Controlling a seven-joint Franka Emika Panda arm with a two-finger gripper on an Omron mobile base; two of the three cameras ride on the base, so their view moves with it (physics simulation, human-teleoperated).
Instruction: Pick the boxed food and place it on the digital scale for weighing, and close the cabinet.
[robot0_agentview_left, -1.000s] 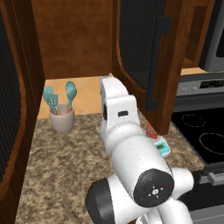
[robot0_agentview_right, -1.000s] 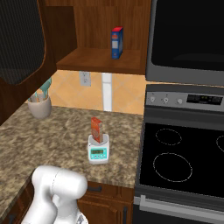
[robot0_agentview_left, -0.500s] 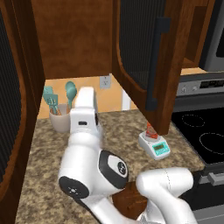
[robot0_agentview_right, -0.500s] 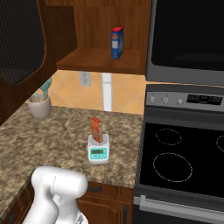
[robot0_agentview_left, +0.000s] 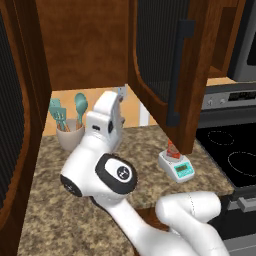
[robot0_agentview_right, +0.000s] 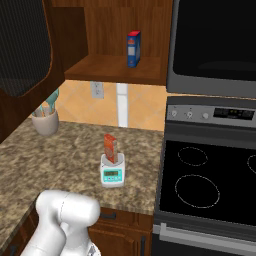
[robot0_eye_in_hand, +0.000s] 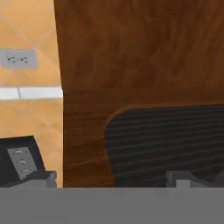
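Orange-red, the box (robot0_agentview_right: 110, 148) stands upright on the scale (robot0_agentview_right: 112, 171), on the tabletop (robot0_agentview_right: 60, 145) well off to the tool's side, so the weighing step looks done. Within the last second the arm has swung away from the scale and turned the tool (robot0_eye_in_hand: 111, 180) toward the open cabinet door (robot0_eye_in_hand: 144, 87), which it now faces close up. Its fingers are apart. Closing the door remains.

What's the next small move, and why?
Probably push the cabinet door toward shut. The boxed food already stands on the digital scale, the door hangs open, and the hand view looks straight at the door's ribbed panel.
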